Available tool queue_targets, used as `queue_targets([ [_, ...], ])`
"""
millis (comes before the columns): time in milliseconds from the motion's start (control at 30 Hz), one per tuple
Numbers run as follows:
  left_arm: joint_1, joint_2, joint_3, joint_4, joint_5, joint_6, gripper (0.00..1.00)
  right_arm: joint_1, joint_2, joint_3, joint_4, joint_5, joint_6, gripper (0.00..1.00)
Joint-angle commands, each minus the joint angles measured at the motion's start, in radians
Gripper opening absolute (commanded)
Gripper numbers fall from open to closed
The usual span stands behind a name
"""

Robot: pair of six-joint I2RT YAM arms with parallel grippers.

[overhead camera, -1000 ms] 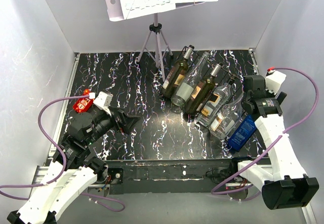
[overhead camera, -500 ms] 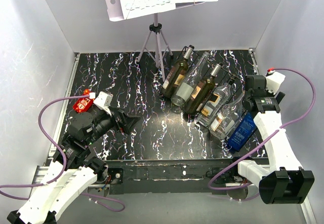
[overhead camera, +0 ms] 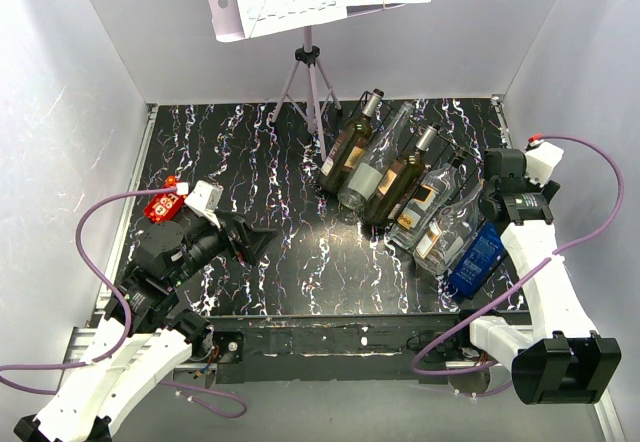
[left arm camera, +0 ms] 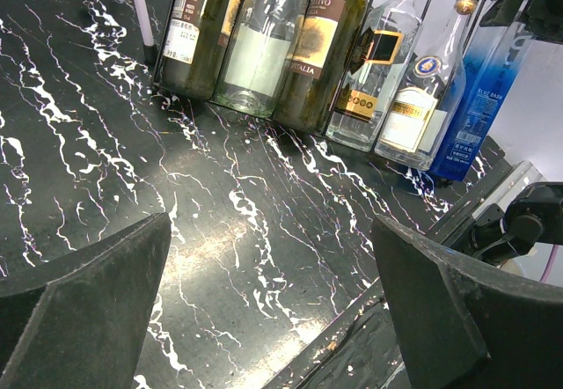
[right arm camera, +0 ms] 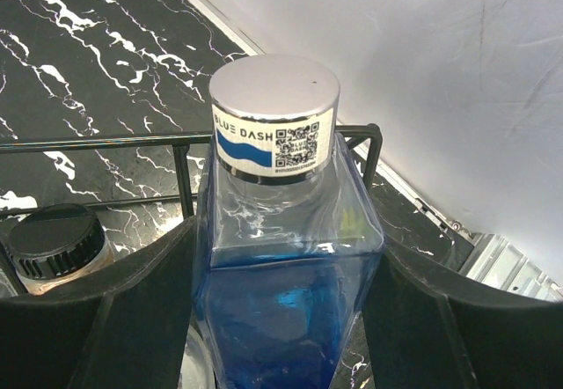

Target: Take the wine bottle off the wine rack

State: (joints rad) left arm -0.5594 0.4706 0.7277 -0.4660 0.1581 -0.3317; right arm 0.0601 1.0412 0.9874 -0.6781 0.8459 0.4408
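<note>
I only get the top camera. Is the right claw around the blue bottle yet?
Observer: Yes. The right wrist view shows the right gripper with a finger on each side of the blue bottle, at its shoulders.
Operator: Is it squeezing?
Observer: Can't tell. Both fingers look right against the bottle, with no gap showing.
Operator: What's on the cap?
Observer: The silver cap has a band reading BLUE DASH, with a QR code.
</note>
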Motion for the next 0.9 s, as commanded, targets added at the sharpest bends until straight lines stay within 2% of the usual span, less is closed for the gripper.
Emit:
queue_targets([
  [0, 0.001, 0.008, 0.001, 0.001, 0.008, 0.011, 0.98, -0.005, -0.033, 0.037, -0.011, 0.045, -0.047, 0.34],
  [233, 0.001, 0.023, 0.001, 0.004, 0.012, 0.011, 0.98, -0.005, -0.108, 0.069, -0.028, 0.013, -0.059, 0.22],
  [433, 0.001, 0.026, 0.004, 0.004, 0.017, 0.01, 0.98, 0.003, -0.168, 0.115, -0.055, 0.01, -0.065, 0.19],
  [700, 0.001, 0.022, 0.001, 0.004, 0.018, 0.008, 0.98, 0.018, -0.22, 0.143, -0.074, 0.002, -0.091, 0.01],
  [867, 0.003, 0.019, 0.002, 0.004, 0.018, 0.007, 0.98, 0.033, -0.236, 0.165, -0.087, -0.001, -0.12, 0.01],
])
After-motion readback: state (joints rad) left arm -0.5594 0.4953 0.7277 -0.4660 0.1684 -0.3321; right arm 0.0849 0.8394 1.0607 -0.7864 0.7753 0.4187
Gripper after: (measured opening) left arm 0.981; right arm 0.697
